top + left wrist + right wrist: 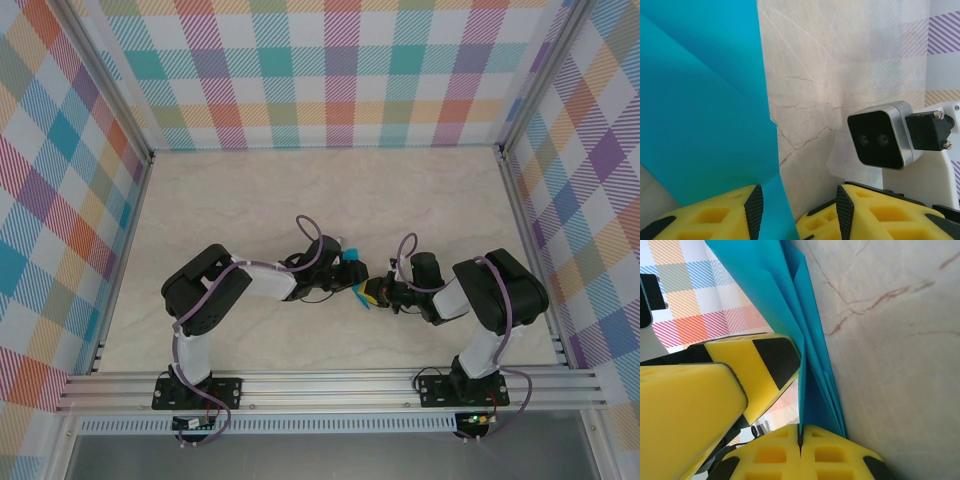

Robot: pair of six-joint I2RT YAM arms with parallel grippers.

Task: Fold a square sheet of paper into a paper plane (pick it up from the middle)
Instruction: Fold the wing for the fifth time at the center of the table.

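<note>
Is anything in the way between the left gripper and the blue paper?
Nothing visible does. The blue paper lies between the left gripper's open fingers, and the right gripper is shut on its folded edge.

The square sheet of paper [785, 295] is plain, thin and teal-blue. It is folded lengthwise into several flat layers with sharp creases. It is over the near half of the tabletop [300, 200], about midway between the side edges. One end is clamped in the right gripper [801, 440].
</note>
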